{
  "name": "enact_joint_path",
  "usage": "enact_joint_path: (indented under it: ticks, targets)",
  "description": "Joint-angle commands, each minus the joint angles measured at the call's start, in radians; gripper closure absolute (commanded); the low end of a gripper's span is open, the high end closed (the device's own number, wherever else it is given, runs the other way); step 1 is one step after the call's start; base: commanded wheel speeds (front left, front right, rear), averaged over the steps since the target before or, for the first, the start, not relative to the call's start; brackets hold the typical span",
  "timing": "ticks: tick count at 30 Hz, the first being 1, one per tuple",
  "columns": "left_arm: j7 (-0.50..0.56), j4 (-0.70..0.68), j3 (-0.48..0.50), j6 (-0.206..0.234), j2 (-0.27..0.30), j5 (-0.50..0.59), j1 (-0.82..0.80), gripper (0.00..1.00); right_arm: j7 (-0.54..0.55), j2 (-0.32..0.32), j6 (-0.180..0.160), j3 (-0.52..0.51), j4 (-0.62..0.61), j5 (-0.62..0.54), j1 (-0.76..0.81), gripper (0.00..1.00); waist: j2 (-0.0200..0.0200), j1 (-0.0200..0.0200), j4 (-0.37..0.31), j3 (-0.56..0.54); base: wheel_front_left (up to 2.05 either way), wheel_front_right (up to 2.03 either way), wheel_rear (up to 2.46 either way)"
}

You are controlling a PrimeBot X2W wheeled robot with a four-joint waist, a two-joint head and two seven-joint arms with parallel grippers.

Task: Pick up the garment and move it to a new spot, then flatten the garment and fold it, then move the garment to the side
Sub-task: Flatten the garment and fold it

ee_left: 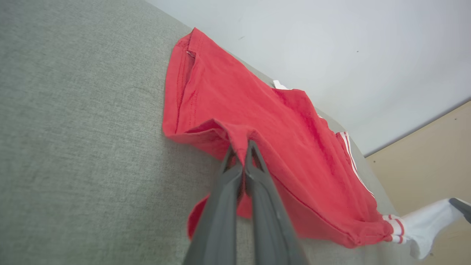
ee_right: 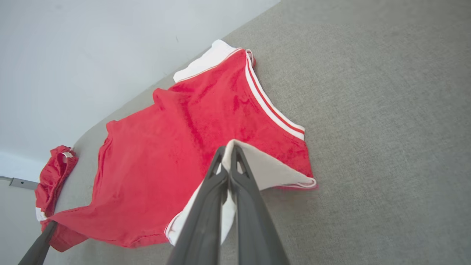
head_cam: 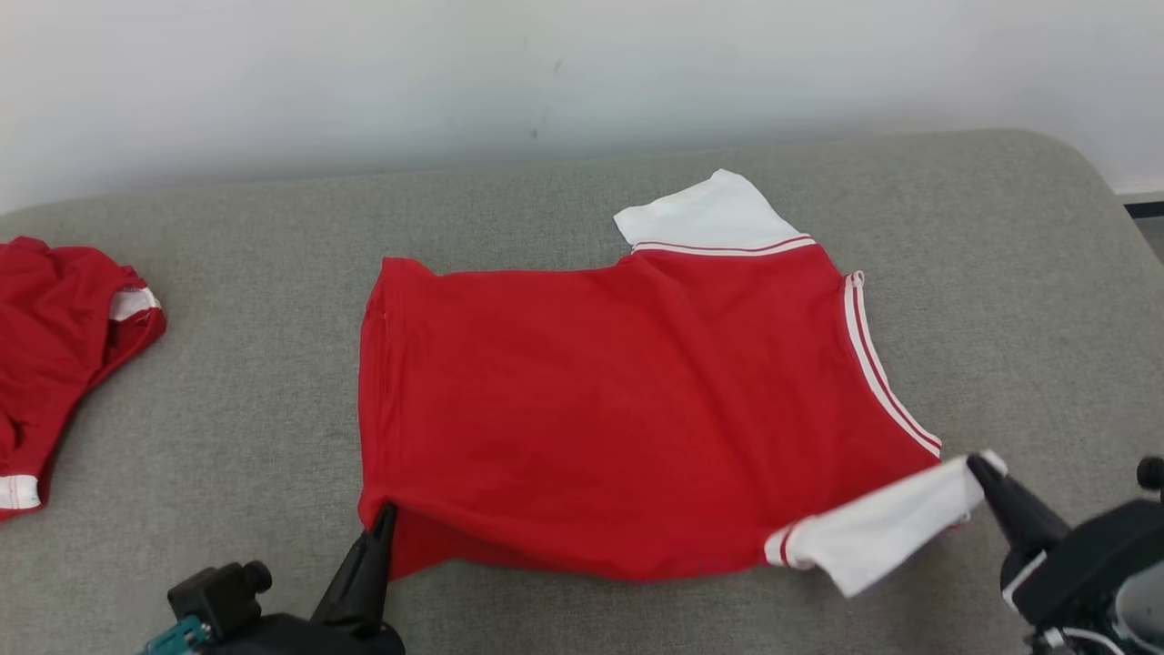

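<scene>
You have the garment [head_cam: 627, 400], a red shirt with white sleeves, lying spread across the middle of the grey padded surface [head_cam: 227, 391], hem toward the robot's left and neck end toward its right. Both claws are clenched on it. The left gripper [head_cam: 386, 514] pinches the near corner of the hem, and in the left wrist view the red cloth rises to a small peak between the closed fingers [ee_left: 220, 206]. The right gripper [head_cam: 978, 464] clamps the end of the near sleeve [head_cam: 873, 532], holding it out to the side and a little off the surface. The far sleeve [head_cam: 705, 214] lies flat toward the wall [head_cam: 582, 73]. A second red garment [head_cam: 55, 355] sits bunched at the surface's left end, well apart from this one. By the look of it, the first move to a spot is done and so is the flattening: the body lies smooth with only shallow creases, and the near edge is raised where you hold it. A fold is under way, with the near edge lifted and partly doubled over. So you have the rest of the folding left, probably carrying this near edge across toward the far one, and after that the shift to the side.
</scene>
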Motion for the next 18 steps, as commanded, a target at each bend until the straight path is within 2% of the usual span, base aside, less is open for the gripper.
enact_joint_path:
  ticks: [1,11,18]
  targets:
    - [0.004,0.009,-0.002,-0.003,-0.002,-0.006,-0.024,1.0,-0.027,0.0,-0.002,0.004,0.018,0.005,-0.044,1.0,0.0,0.0,0.001,0.012,0.0,0.0,0.0]
    - [0.029,0.072,-0.005,0.01,-0.01,-0.004,-0.12,1.0,-0.115,-0.008,-0.002,0.044,0.191,-0.041,-0.25,1.0,0.0,0.0,0.013,0.061,0.0,0.0,0.0]
    - [0.031,0.117,0.0,0.047,-0.018,0.011,-0.169,1.0,-0.165,-0.043,-0.002,0.067,0.31,-0.075,-0.345,1.0,0.0,0.0,0.025,0.09,0.0,0.0,0.0]
